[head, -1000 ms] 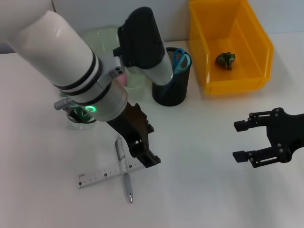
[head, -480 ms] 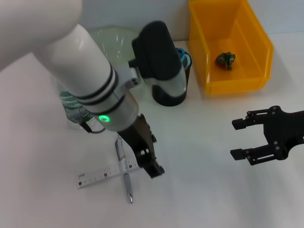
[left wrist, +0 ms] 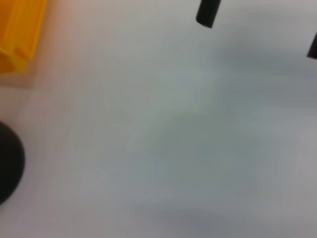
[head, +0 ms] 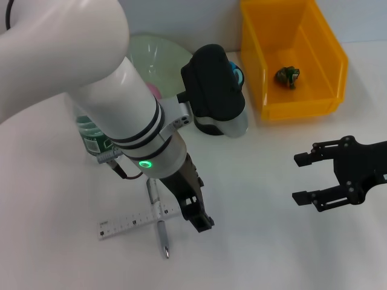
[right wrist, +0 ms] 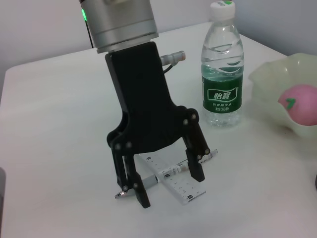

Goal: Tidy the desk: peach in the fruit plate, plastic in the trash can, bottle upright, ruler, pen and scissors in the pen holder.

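left gripper [head: 196, 212] low over the white desk [head: 260, 254], fingers spread wide, to the right of the pen [head: 159, 222] where it lies across the ruler [head: 134, 221]. right wrist view shows the fingertips [right wrist: 197, 174] above the desk, both on the near side of the pen, nothing pinched. pen and ruler lie crossed, touching, on the near left part of the desk.

bottle [head: 91, 138] stands upright behind the left arm, cap on, green label, beside the fruit plate [head: 158, 55]. peach [right wrist: 298, 103] sits in the plate. pen holder [head: 233, 124] mostly hidden by the left arm; blue scissors handle [head: 237, 74] pokes out of it. orange trash can [head: 290, 54] at the far right, green crumpled plastic [head: 287, 75] inside on its floor.

right gripper [head: 306, 178] hangs over the desk on the right, well apart from everything, fingers spread, holding nothing. left wrist view shows only bare desk, a corner of the trash can, a dark round edge and 2 dark tips at the frame edge.
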